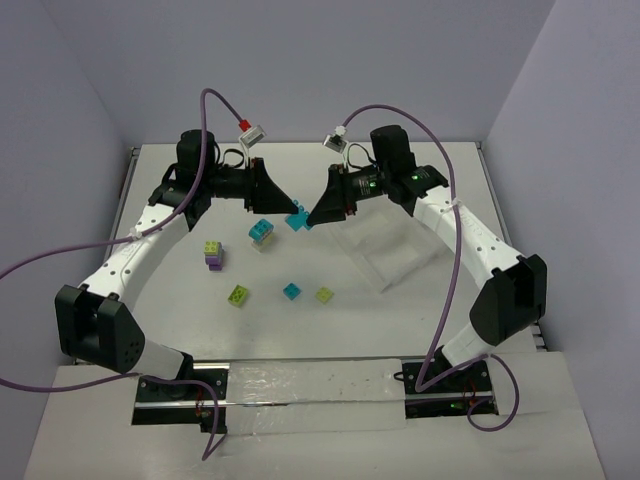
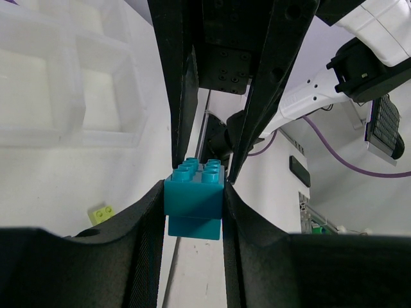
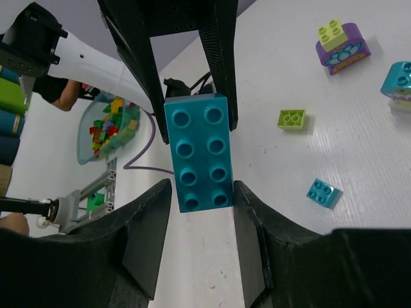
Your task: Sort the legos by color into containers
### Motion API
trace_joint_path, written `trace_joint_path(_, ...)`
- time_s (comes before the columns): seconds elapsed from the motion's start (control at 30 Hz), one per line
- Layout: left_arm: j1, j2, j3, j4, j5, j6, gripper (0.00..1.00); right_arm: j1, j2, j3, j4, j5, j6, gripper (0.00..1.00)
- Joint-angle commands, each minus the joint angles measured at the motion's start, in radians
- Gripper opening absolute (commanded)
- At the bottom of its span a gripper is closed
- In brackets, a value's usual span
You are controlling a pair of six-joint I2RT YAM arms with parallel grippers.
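Across white worktop (image 1: 300, 335), lying nearest the arm bases: lime brick (image 1: 239, 294), small cyan brick (image 1: 292, 290), second lime brick (image 1: 324, 294). Sitting farther back: purple-lime pair (image 1: 214, 254) at left, clear tray (image 1: 385, 255) at right. Meeting beyond, off the surface: left claw (image 2: 193, 191) pinching long cyan brick (image 3: 196, 154) by its sides, right claw (image 3: 200, 186) bracketing the same brick closely; cannot tell whether gripping firmly.
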Motion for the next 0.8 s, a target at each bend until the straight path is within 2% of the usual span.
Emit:
trace_joint_path(0.0,0.000,-0.027,-0.001,0.059,0.015,0.005,0.00,0.021,0.014,0.034,0.008,-0.049,-0.009,0.50)
trace_joint_path(0.17,-0.001,-0.028,-0.003,0.062,0.011,0.002,0.00,0.024,0.019,0.033,0.014,-0.049,-0.006,0.35)
trace_joint_path(0.27,0.000,-0.029,-0.003,0.065,0.013,0.005,0.00,0.026,0.029,0.036,0.020,-0.061,0.004,0.46)
trace_joint_path(0.4,0.000,-0.029,-0.002,0.070,0.016,0.002,0.00,0.027,0.038,0.035,0.015,-0.058,0.003,0.52)
trace_joint_path(0.47,0.000,-0.028,-0.001,0.072,0.017,0.001,0.00,0.026,0.037,0.033,0.019,-0.055,0.004,0.43)
trace_joint_path(0.57,0.000,-0.025,-0.003,0.071,0.020,0.001,0.00,0.027,0.033,0.029,0.028,-0.050,0.009,0.21)
trace_joint_path(0.63,0.000,-0.023,-0.003,0.071,0.019,0.002,0.00,0.027,0.033,0.025,0.037,-0.045,0.015,0.02)
trace_joint_path(0.77,0.000,-0.026,-0.006,0.065,0.017,0.010,0.00,0.026,0.025,0.011,0.066,-0.035,0.036,0.00)
